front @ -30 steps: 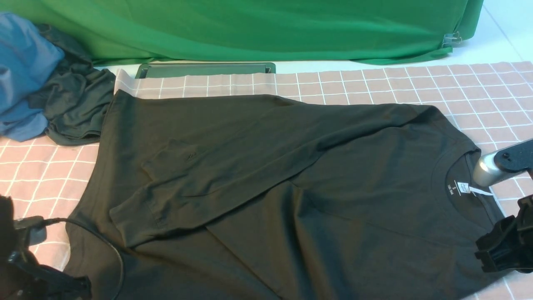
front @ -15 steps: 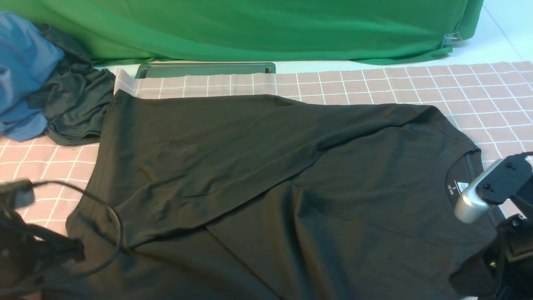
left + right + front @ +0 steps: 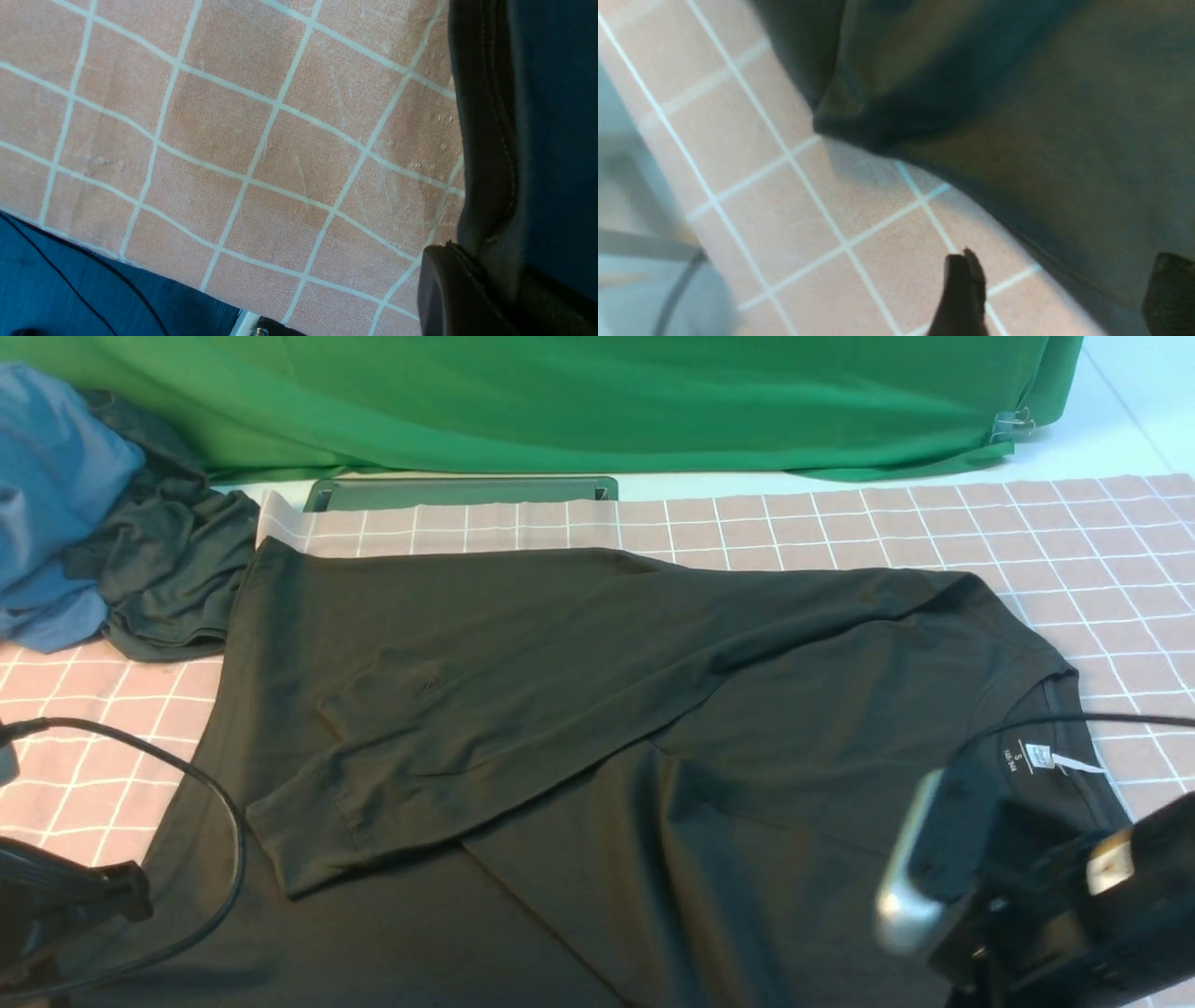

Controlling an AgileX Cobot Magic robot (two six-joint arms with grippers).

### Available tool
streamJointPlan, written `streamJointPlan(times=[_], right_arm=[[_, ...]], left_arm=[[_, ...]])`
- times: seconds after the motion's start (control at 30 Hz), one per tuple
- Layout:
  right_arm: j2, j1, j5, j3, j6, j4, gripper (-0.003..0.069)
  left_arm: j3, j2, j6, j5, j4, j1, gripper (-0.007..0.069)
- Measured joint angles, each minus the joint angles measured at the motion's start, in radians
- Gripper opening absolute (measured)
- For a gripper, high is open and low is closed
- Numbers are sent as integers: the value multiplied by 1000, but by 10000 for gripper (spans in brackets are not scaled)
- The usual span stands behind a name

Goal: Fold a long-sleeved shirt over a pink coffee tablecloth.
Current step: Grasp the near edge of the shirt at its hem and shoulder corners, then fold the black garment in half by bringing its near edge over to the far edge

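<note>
Black long-sleeved shirt [image 3: 597, 709] flat on pink tablecloth [image 3: 840, 523], collar [image 3: 1027, 705] twd robot's R, hem [image 3: 486, 140] twd L, one sleeve [image 3: 485, 737] folded across its body. L gripper [image 3: 121, 899] at shirt's near hem corner, jaws closed tight w/ hem fabric pinched btwn them. R gripper [image 3: 1066, 294] over shirt's near edge on collar side, fingers [image 3: 962, 294] spread wide, holding nothing. Dark grey garment [image 3: 168, 579] + blue garment [image 3: 47, 485] bunched just beside shirt's far hem corner
</note>
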Motion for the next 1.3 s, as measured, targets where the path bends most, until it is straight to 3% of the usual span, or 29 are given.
streamJointPlan(times=[0.2,0.43,0.53,0.67,0.73,1.07,1.3], right_arm=[[121,140,-139,0,108,-146,529],[215,209,-192,-2,123,-189,526],[222,216,-201,-5,124,-214,477],[228,217,-231,-9,124,-237,146],[230,217,-223,-18,126,-239,85],[232,211,29,-150,127,-256,73],[217,72,66,-311,127,-256,72]], left_arm=[[0,0,1,0,-7,0,31],[0,0,8,-43,-39,0,31],[0,0,8,-61,-51,0,31],[-1,0,8,-105,-82,0,31],[-9,0,8,-111,-88,0,31],[-193,28,-6,-131,-84,0,31],[-326,168,-22,-173,-137,0,31]])
